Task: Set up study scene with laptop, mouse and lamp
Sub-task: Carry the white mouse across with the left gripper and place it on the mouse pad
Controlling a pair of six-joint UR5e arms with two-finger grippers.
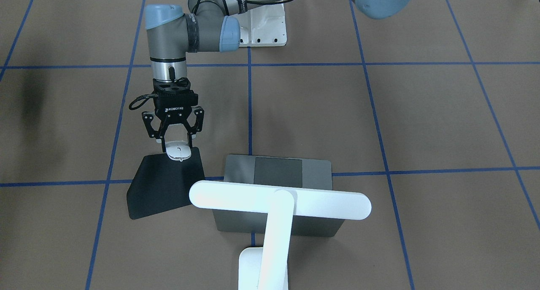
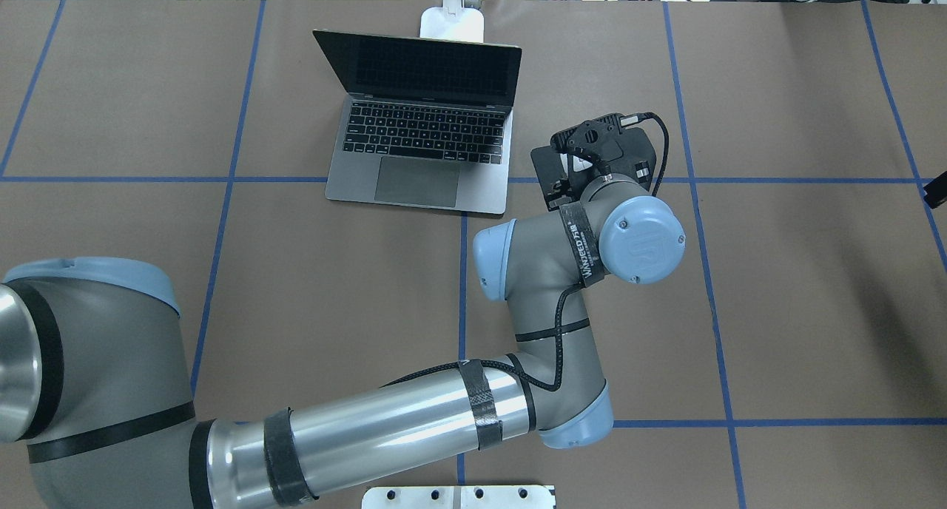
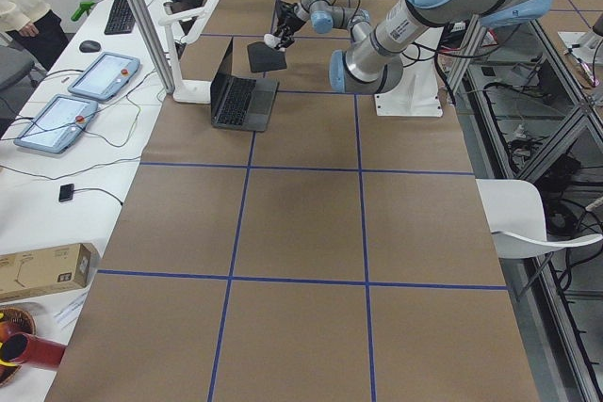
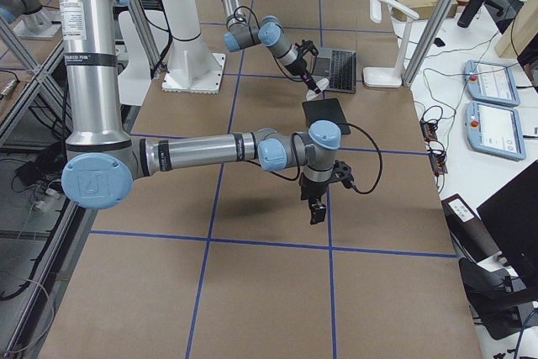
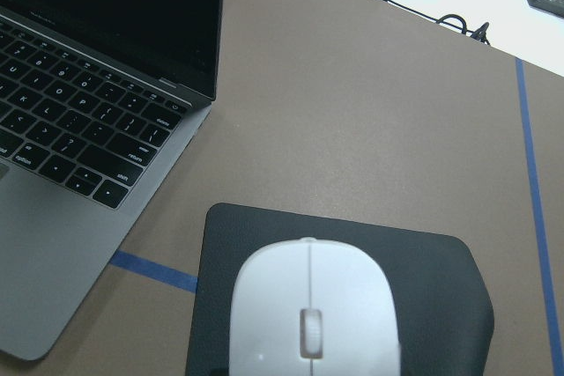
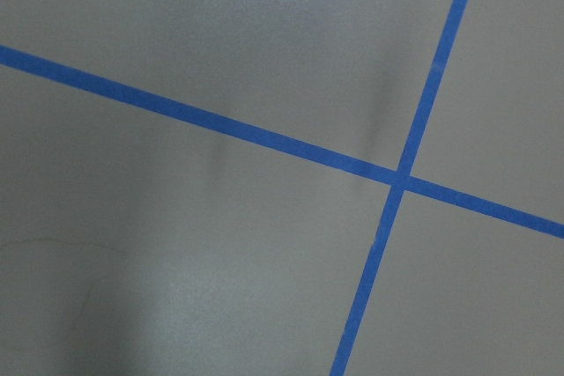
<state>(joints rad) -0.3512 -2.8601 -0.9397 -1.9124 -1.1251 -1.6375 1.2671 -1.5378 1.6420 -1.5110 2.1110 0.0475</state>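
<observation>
Note left gripper (image 1: pixel 177 143) left of centre in front-facing view, pointing down at a slant, fingers closed against both sides of mouse (image 1: pixel 178 151). See mouse right at upper edge of black mat (image 1: pixel 162 189). Not resting on mat but held clear above it. In left wrist view, find mouse at bottom centre, scroll wheel up, covering lower middle of mat.

See mat lying flat on brown table (image 1: pixel 422 113), just beside laptop (image 2: pixel 422 146) with a narrow strip of table between.

Find laptop open at upper centre of overhead view: screen dark, keyboard and trackpad on lower side of frame, base lying across a blue tape line (image 2: pixel 259 179).

Find lamp (image 1: pixel 278 201) at lower centre of front-facing view: base cut by bottom edge, arm rising from it, bar head horizontal and overlapping laptop lid in that view. In overhead view, see lamp base at top edge, just behind laptop screen.

Note right gripper (image 4: pixel 318 203) at centre of right side view, pointing down over bare table, well apart from mat and laptop. Cannot tell open or closed from that view. In right wrist view, see only table surface and two crossing tape lines.
</observation>
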